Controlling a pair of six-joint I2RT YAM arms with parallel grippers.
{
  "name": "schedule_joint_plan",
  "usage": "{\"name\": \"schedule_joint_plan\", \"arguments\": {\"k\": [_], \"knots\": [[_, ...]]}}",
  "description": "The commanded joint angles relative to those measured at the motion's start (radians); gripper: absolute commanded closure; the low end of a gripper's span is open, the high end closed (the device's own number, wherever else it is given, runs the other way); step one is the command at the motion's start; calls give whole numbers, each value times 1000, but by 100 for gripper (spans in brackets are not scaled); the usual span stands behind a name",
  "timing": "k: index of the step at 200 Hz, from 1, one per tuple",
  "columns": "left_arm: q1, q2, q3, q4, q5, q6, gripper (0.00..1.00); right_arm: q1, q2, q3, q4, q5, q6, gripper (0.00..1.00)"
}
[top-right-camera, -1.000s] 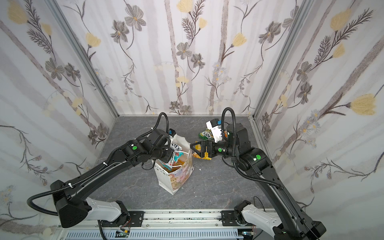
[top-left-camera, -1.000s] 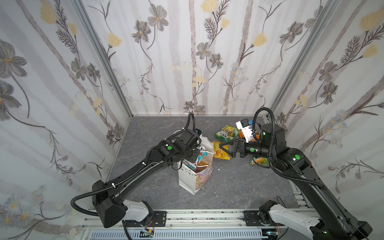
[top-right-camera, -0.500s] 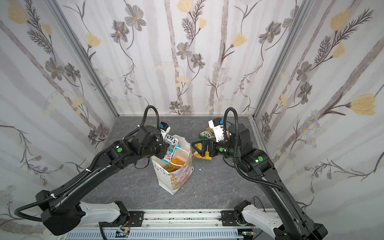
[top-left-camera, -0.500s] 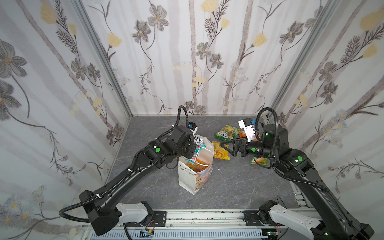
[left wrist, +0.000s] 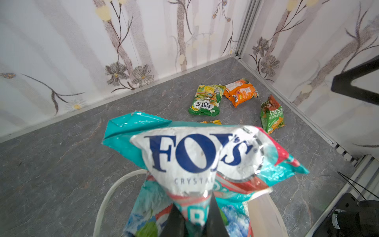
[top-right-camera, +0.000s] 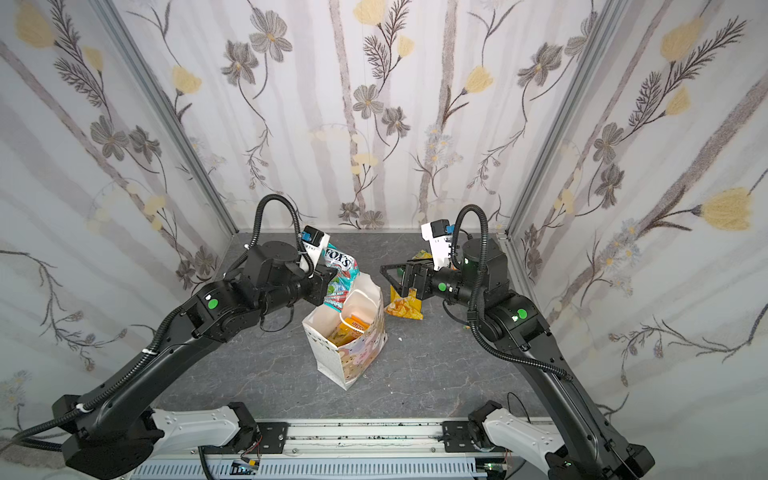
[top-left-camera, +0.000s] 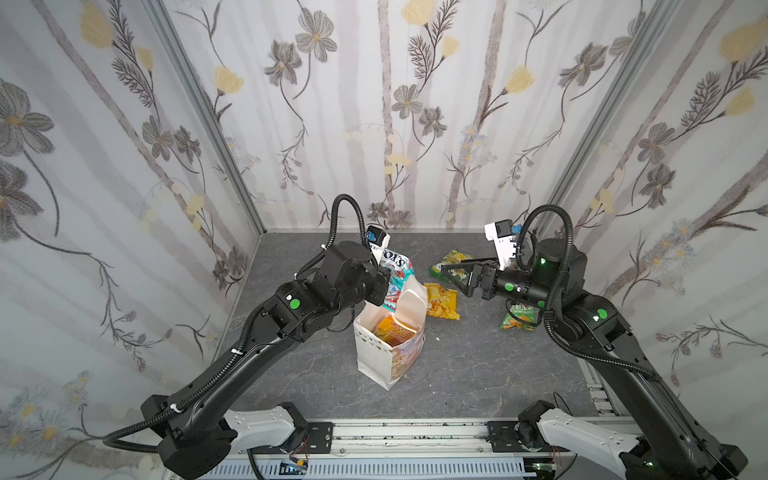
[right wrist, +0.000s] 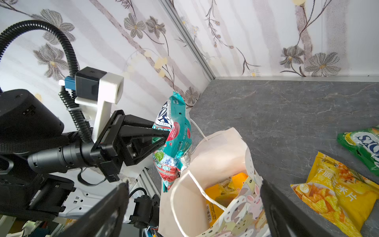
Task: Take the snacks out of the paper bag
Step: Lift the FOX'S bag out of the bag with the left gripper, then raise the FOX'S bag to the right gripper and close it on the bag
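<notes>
One FOX'S packet (top-left-camera: 397, 269) hangs from left jaws beside the paper bag (top-left-camera: 372, 357).

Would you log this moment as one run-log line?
left hand: shut on FOX'S packet by paper bag | right hand: open | inside: orange-yellow packet | table: green-yellow, orange, green-orange, yellow packets

Bare grey tabletop (top-left-camera: 478, 374) across the lower middle and lower right of both top views, free passage on either side of the paper bag (top-left-camera: 372, 357). Bag mouth reachable from above, but overhung at its upper-left rim by the white-teal FOX'S packet (top-left-camera: 397, 270) pinched in the left gripper (top-left-camera: 386, 282) (also crossed by a white cord handle (right wrist: 196, 183)). Crowded toward the upper right: yellow packet (top-left-camera: 442, 301) just beside the bag, green-yellow packet (top-left-camera: 453, 259), green-orange packet (top-left-camera: 517, 320), right gripper (top-left-camera: 455, 278), jaws wide, over them.
</notes>
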Motion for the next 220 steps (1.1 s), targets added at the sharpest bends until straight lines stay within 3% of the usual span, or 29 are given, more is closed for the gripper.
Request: {"name": "schedule_joint_plan", "arguments": {"k": [1,132,171,220], "knots": [[0,-11,24,104,-23,6,100,3,21,16,89,-39,21,1],[1,30,121,187,30,-12,100,86,171,135,224,-57,49,4],[1,43,125,182,56,-13,100,110,224,168,243,-62,63,14],[0,44,135,179,69,-14,100,131,268,190,255,-78,78,38]]}}
